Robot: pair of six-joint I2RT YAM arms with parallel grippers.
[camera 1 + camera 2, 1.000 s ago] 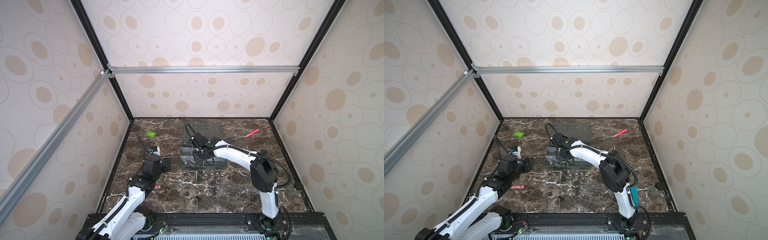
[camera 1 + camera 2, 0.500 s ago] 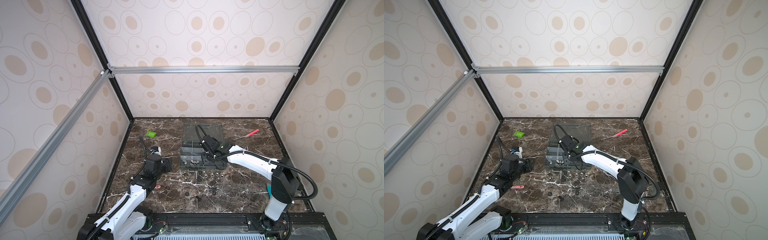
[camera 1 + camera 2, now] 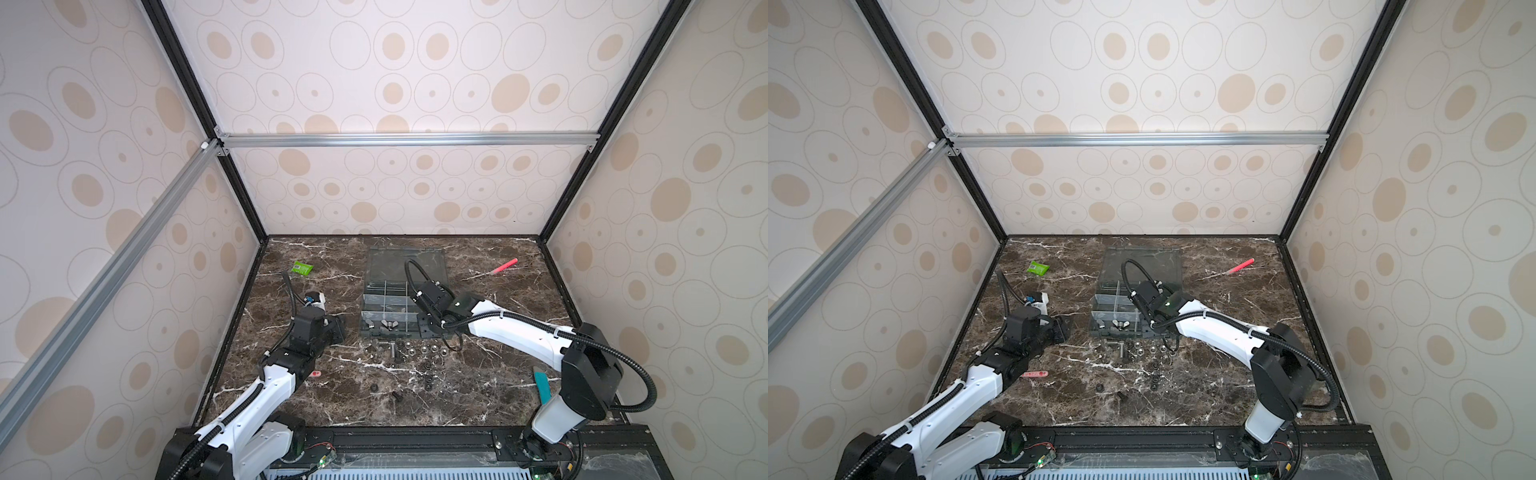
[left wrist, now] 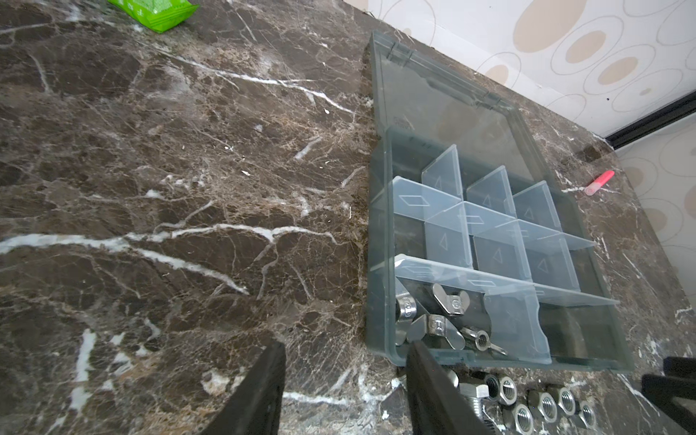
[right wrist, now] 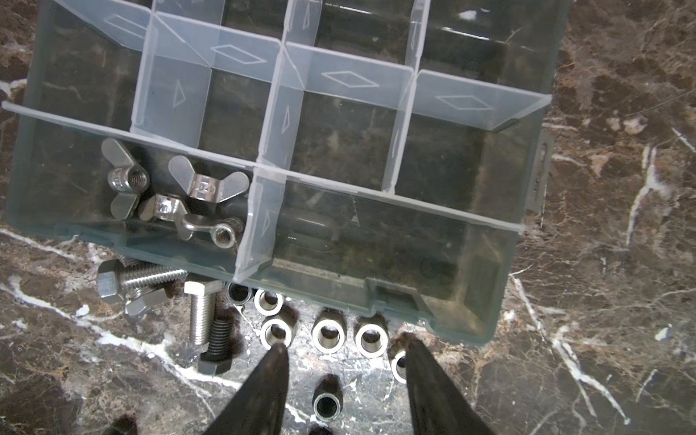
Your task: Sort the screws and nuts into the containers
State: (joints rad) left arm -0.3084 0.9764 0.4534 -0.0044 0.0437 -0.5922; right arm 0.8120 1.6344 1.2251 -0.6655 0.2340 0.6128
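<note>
The grey organizer box lies mid-table with its clear lid open flat behind it. Of its containers, one front cell holds several silver wing nuts; the others look bare. Loose silver hex nuts and screws lie on the marble just in front of the box wall. My right gripper hangs open over those nuts, its fingertips straddling two of them and gripping none. My left gripper is open by the box's front left corner, with bare marble between its fingers.
A red pen lies at the back right and a green packet at the back left. Small black nuts are scattered nearer the front. A teal object sits by the right arm's base, a small pink item beside the left arm.
My right gripper has swung from above the box's middle to the right and back toward its front edge, over the loose nuts. The left arm has hardly moved.
</note>
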